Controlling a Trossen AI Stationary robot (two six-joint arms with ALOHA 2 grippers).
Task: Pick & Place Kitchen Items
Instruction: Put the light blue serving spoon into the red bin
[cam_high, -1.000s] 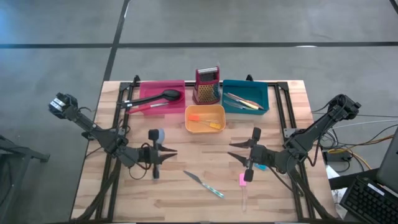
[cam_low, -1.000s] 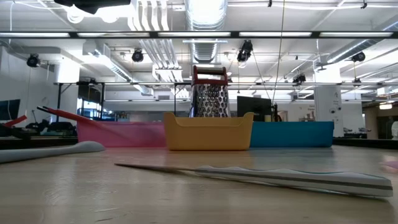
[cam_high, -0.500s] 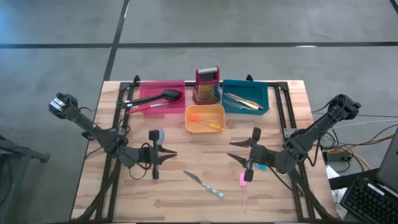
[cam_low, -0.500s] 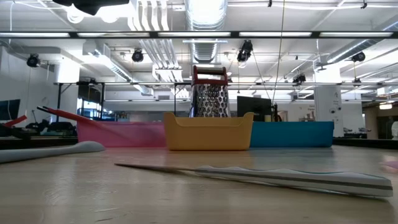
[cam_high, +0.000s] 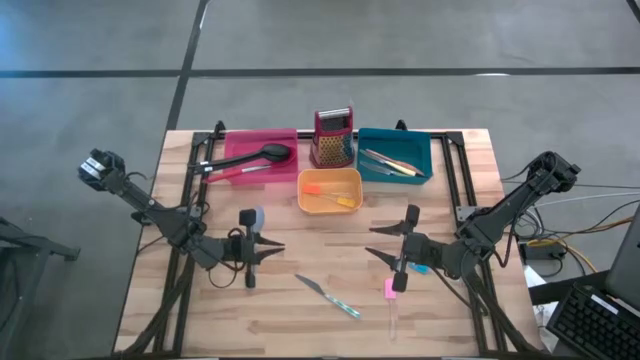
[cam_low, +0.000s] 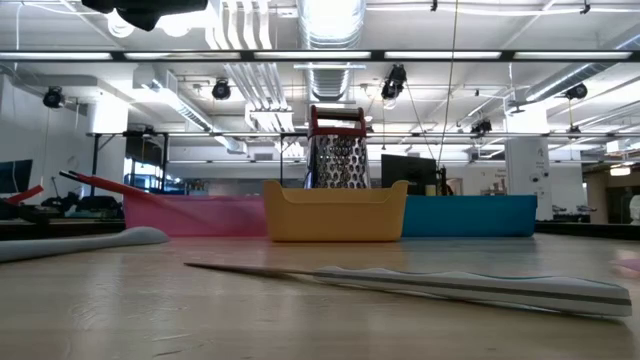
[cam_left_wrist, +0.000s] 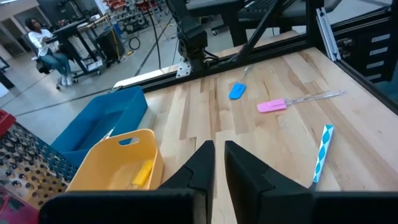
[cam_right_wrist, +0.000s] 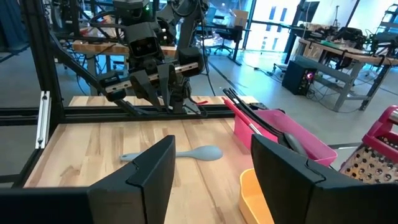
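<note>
On table, high view: left gripper (cam_high: 262, 248) low at left, fingers nearly closed, empty; grey spoon (cam_high: 250, 218) just beside it. Right gripper (cam_high: 383, 243) at right, fingers spread wide, empty; pink spatula (cam_high: 390, 290) and blue piece (cam_high: 419, 268) near. Striped knife (cam_high: 328, 296) between arms.

Low view: knife (cam_low: 440, 284) flat in front of yellow tray (cam_low: 335, 212).

Left wrist view: fingers (cam_left_wrist: 202, 163) nearly touching.

Right wrist view: fingers (cam_right_wrist: 153, 165) far apart.

My matt pale wood table (cam_high: 280, 310), perforated shiny metal grater (cam_high: 333, 140), smooth plastic yellow tray (cam_high: 329, 190).
</note>
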